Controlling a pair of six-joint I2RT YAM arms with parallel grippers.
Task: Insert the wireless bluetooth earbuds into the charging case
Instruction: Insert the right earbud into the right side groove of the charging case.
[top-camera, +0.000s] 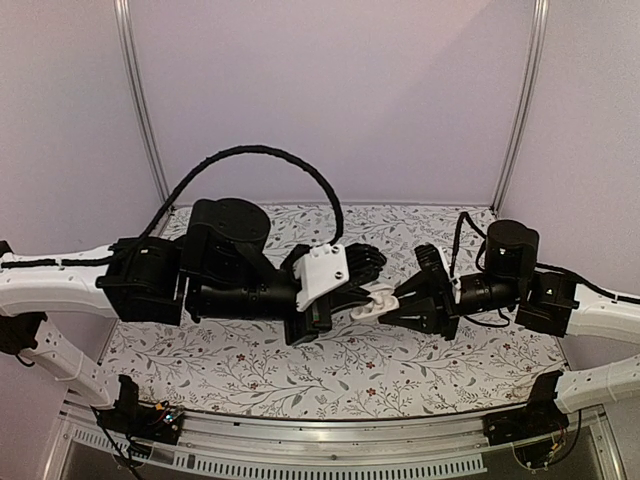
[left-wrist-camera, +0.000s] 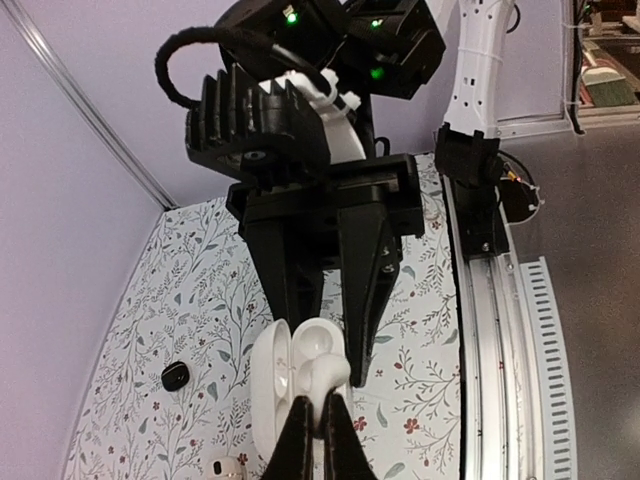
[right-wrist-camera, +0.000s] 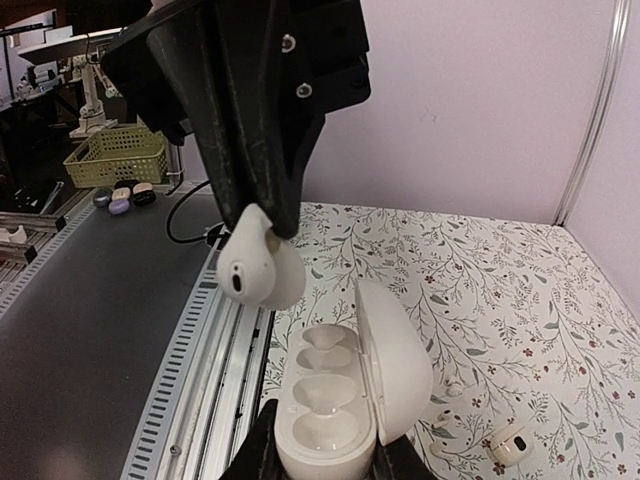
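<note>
White earbud (right-wrist-camera: 255, 268), white case (right-wrist-camera: 396, 358), floral table (right-wrist-camera: 500, 290)

Lilac walls (top-camera: 330, 90), flowered table (top-camera: 250, 375).
Plain walls across the top of the overhead view, slim metal posts (top-camera: 142, 100) at upper left and upper right; white cloth (top-camera: 400, 370) with a leaf-and-flower print over the table; ribbed aluminium rail (top-camera: 330, 452) along the bottom edge. Grey floor (right-wrist-camera: 90, 330) at left of the right wrist view, yellow basket (right-wrist-camera: 115, 158) at upper left. Soft, even light.
</note>
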